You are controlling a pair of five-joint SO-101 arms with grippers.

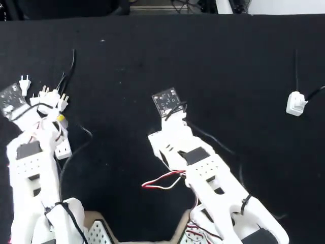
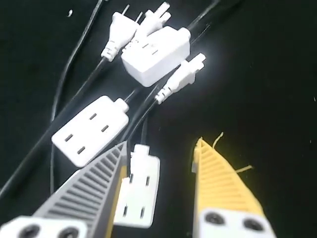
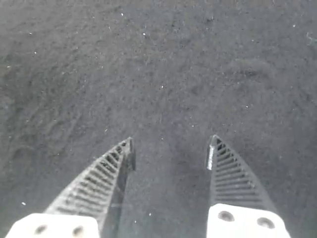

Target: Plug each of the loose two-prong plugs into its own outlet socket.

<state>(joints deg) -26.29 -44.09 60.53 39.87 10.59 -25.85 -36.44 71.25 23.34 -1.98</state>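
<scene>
Left gripper (image 2: 161,143): jaws apart, grey finger and yellow finger spread wide, holding nothing. A small outlet block (image 2: 140,186) lies on the black table (image 1: 152,51) inside the gap, right against the grey finger's inner side and partly hidden by it, well clear of the yellow finger.

Just past the grey fingertip is a four-slot outlet strip (image 2: 91,130), slots facing up, outside the jaws. Farther ahead of the tips is a white cube adapter (image 2: 156,49). A two-prong plug (image 2: 116,34) lies just beside the adapter, prongs pointing away from the gripper. A second plug (image 2: 153,20) overlaps the adapter's far edge with its prongs free; cannot tell if it rests on the adapter. A third plug (image 2: 183,77) lies at the adapter's near side, angled, ahead of the gap, with none of it between the fingers. Black cords (image 2: 64,84) run under and between these pieces.

In the high view this cluster sits at the table's left edge by the left arm. A single outlet (image 1: 294,103) with its cord lies far to the right, well apart.

Right gripper (image 3: 172,139): jaws apart, nothing held, bare black table between the fingers, near the table's middle.
</scene>
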